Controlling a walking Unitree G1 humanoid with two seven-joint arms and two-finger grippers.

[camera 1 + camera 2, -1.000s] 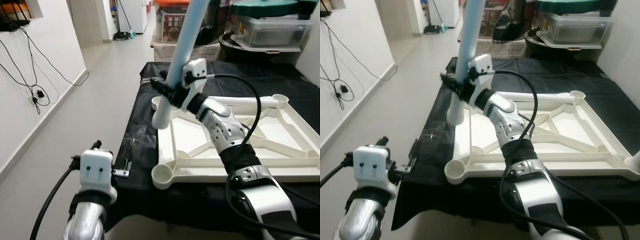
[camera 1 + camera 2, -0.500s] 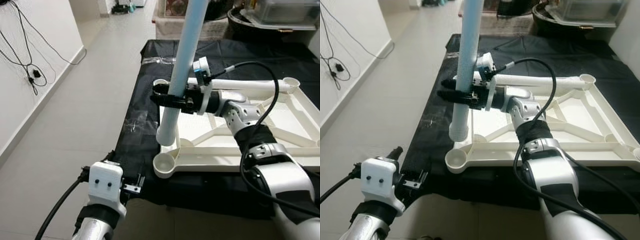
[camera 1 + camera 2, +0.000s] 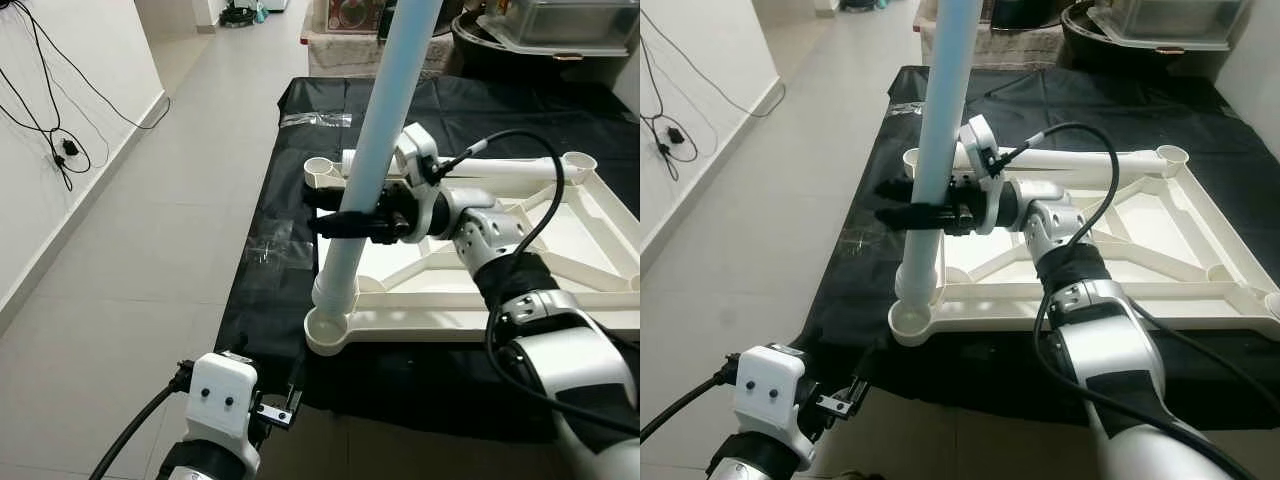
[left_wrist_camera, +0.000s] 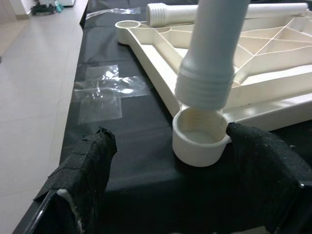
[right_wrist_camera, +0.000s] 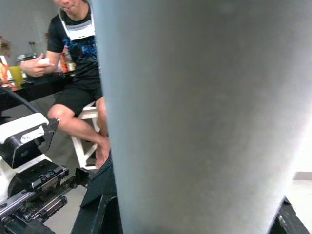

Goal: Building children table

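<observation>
Table leg, clamped mid-frame by the right gripper, hovers just above the corner socket, left gripper spread wide below.

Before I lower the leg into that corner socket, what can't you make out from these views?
- Top end of the table leg: cut off by the upper edge in both eye views.
- Right gripper finger contact: the right wrist view is blocked by the leg itself.
- Socket threads: its inside is partly covered by the leg's threaded end in the left wrist view, so alignment is uncertain.
- Table top near right corner: cut off by the edge.
</observation>
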